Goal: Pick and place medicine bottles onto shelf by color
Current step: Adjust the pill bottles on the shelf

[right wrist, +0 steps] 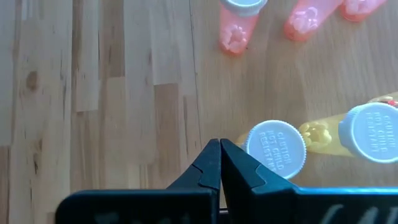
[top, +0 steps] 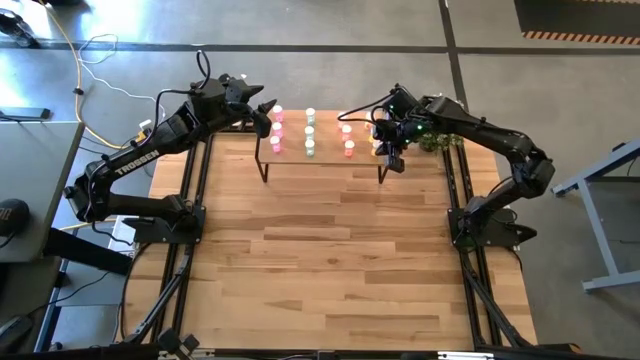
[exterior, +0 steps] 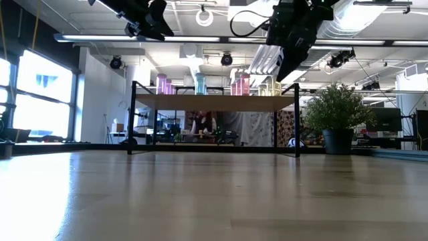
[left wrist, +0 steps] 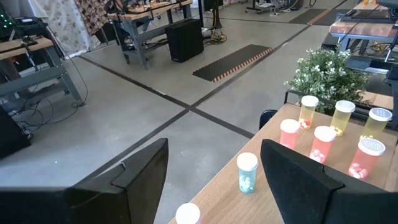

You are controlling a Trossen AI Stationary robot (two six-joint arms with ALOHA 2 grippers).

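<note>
The shelf (top: pixel 322 160), a light-wood board on thin black legs, is positioned at the far side of the wood-plank table (top: pixel 330 260). The medicine bottles are arranged upright on the shelf in columns sorted by colour: the pink bottles (top: pixel 277 130) are located at the left end, the green bottles (top: pixel 310 134) next to them, the red-orange bottles (top: pixel 348 137) right of centre, and the yellow bottles (top: pixel 377 139) at the right end, partly covered by the right arm. The left gripper (top: pixel 262 112) is held above the left end of the shelf, just beside the pink column; its fingers (left wrist: pixel 298 180) are seen spread wide apart in the left wrist view, with nothing between them. In that view a green bottle (left wrist: pixel 247 172) is visible between the two fingers but farther off, standing on the shelf, with red-orange and yellow bottles behind it and a potted plant (left wrist: pixel 328 73) beyond the shelf edge. The right gripper (top: pixel 391 152) is held over the right end of the shelf, above the yellow column; its jaws are pressed fully together and no object is held. In the right wrist view the closed fingertips (right wrist: pixel 219 163) are located just beside the white cap of a yellow bottle (right wrist: pixel 277 147), without visible contact. In the low view both grippers are shown raised above the shelf top.
</note>
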